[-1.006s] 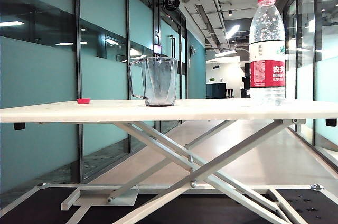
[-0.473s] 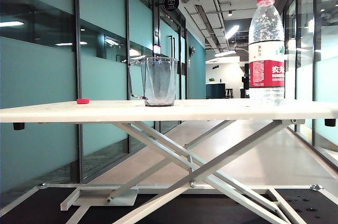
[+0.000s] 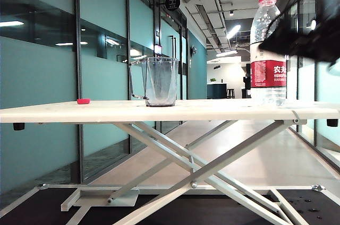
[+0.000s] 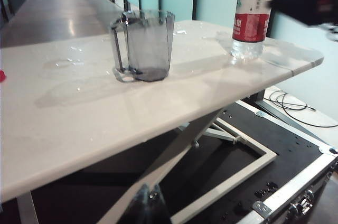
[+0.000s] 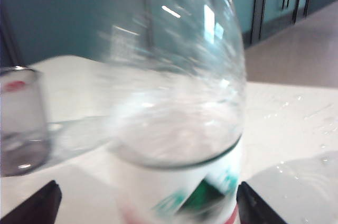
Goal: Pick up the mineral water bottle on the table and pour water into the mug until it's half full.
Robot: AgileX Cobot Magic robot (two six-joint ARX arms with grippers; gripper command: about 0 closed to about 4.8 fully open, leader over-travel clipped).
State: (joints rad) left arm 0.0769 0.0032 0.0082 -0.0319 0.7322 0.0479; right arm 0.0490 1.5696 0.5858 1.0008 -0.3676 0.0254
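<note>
Right gripper (image 5: 145, 203) jaws wide open, straddling mineral water bottle (image 3: 268, 50). Bottle upright at table (image 3: 106, 112) right end, mug (image 3: 158, 81) at bottle's 9 o'clock in exterior view. Left gripper (image 4: 145, 205) far off, closed on nothing.

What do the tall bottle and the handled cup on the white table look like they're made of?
Tall clear bottle with red-and-white label: thin glossy plastic, judging by its dimpled, rippled shoulder. Clear tapered cup with thin handle: smooth transparent glass or hard plastic; the look leaves that open. Open right gripper straddles the bottle.
</note>
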